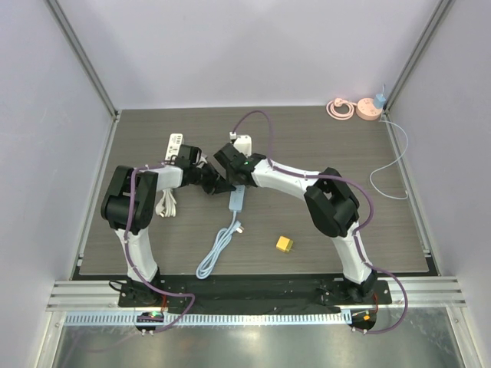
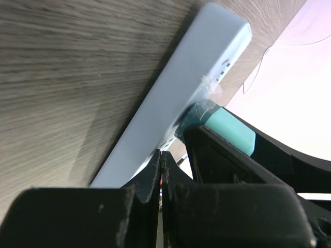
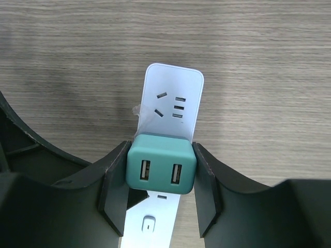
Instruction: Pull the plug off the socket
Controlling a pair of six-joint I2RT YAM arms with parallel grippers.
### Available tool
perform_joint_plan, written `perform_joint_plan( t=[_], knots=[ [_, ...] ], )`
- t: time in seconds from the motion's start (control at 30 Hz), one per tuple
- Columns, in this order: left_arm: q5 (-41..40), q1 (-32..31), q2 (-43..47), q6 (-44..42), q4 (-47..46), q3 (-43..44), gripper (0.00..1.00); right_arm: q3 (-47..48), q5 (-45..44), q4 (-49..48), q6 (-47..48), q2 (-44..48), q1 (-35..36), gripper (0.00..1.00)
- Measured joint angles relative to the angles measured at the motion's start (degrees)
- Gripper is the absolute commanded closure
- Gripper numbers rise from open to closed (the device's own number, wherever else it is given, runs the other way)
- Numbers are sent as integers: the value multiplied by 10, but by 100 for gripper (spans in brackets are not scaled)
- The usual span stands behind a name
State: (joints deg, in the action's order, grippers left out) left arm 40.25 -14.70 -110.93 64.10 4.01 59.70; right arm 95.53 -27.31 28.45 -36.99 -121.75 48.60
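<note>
Right wrist view's lower edge cuts off the socket strip (image 3: pixel 173 93) below the plug (image 3: pixel 161 164).

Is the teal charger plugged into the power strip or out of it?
Plugged in: the teal charger sits flush on the power strip, no prongs showing, right tool clamping its sides.

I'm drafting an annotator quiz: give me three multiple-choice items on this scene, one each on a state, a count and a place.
1. The teal plug is: A) lying loose B) seated in the power strip, the right gripper closed on both its sides C) lifted clear
2. USB ports on its face: A) one B) two C) four
3. The yellow block lies: A) on the power strip B) in the right gripper C) on the table, right of the blue cable
Key: B, the right wrist view shows it clamped on the strip; B, two slots sit side by side; C, the top view shows it alone.
</note>
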Motion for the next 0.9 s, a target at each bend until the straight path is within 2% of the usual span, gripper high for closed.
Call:
perform_joint_plan(
  t=[0.47,0.9],
  knots=[
    [12,-3,-1,0,13,6,100,33,-7,49,-14,-8,4,99],
    [21,-8,-11,-1,17,10,100,-72,38,-48,-39,40,-12,99]
  ],
)
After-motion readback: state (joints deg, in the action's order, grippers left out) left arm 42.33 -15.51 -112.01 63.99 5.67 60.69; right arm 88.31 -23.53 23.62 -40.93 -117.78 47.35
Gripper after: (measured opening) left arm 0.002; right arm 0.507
